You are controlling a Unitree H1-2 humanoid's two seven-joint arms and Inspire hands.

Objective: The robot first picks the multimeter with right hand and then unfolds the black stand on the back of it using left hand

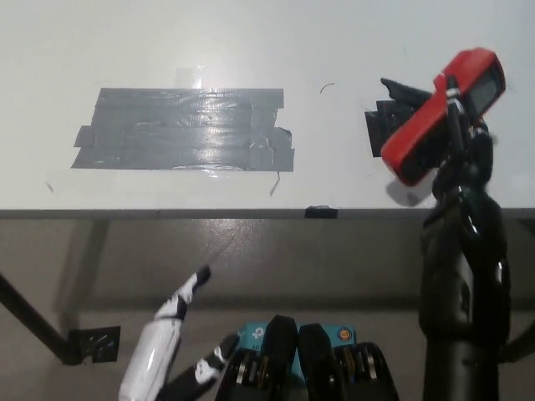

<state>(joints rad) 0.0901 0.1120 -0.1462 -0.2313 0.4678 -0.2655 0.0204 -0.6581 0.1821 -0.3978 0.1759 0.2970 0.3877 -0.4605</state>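
Note:
My black right hand (461, 138) is shut on the red multimeter (435, 121) and holds it above the right part of the white table (251, 42). The meter is tilted, its red side toward me and its screen end up at the right. Its shadow falls on the tabletop below it. My white left hand (171, 322) is at the lower left, below the table's front edge, fingers apart and holding nothing.
A large patch of grey tape (184, 129) covers the table's middle left. Black tape marks (386, 125) lie under the lifted meter. A small black tab (320, 212) sits on the table's front edge. A black table leg (33, 326) runs at the lower left.

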